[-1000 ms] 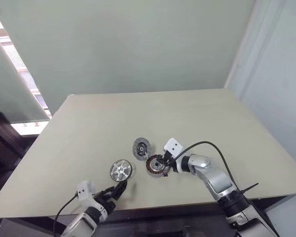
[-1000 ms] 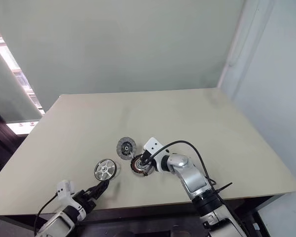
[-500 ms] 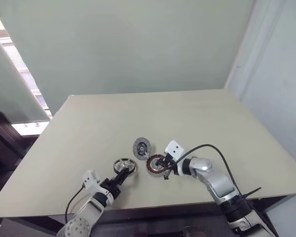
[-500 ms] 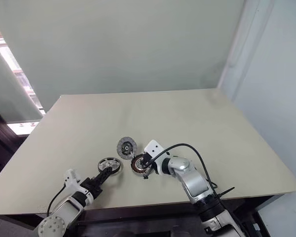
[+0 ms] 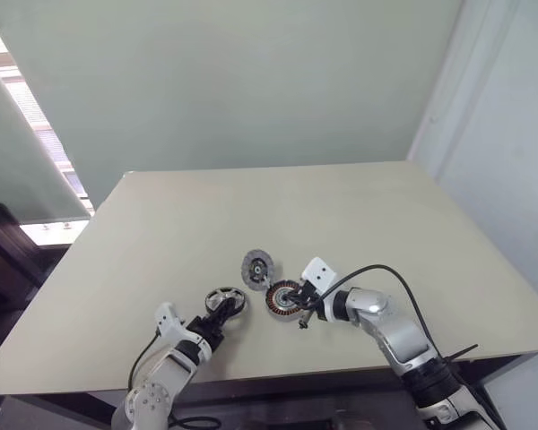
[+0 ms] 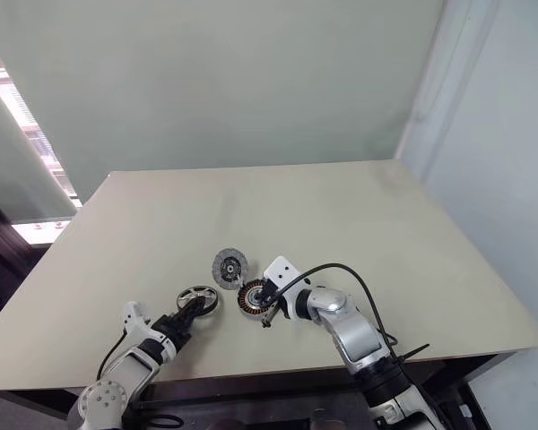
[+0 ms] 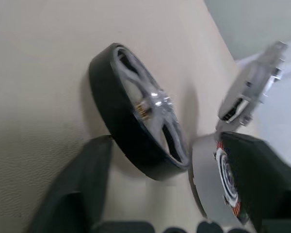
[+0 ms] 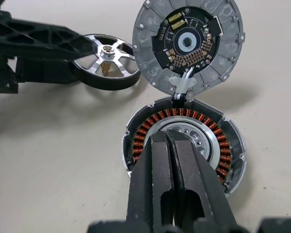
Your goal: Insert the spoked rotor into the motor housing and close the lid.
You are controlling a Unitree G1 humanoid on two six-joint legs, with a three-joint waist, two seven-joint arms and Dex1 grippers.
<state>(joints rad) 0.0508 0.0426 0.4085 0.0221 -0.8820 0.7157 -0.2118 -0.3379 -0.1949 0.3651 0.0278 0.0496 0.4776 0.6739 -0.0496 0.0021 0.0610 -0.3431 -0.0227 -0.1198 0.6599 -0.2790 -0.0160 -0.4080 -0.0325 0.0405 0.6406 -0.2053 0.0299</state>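
Forward since earlier, left end effector [image 5: 217, 322] straddles the black-rimmed silver spoked rotor [image 8: 105, 68], fingers spread; right wrist view shows right end effector [image 8: 170, 150] pinched shut over the copper-wound round motor housing [image 8: 183, 141].

Head stereo looks down over table [image 5: 359, 206]; wrist cameras close (both see spoked rotor [image 8: 105, 60]).

In the lower middle of the head view we see three parts close together. The spoked rotor [image 8: 105, 65], a silver wheel with slim spokes, a brass-tipped hub and a black outer band, sits lowest and furthest left, seemingly tilted up on one edge. Right of it lies the motor housing [image 8: 183, 145], flat, copper windings ringing a silvery centre. The lid [image 8: 188, 45], a grey segmented disc with a dark circuit-covered hub, lies just above, touching the housing's rim.
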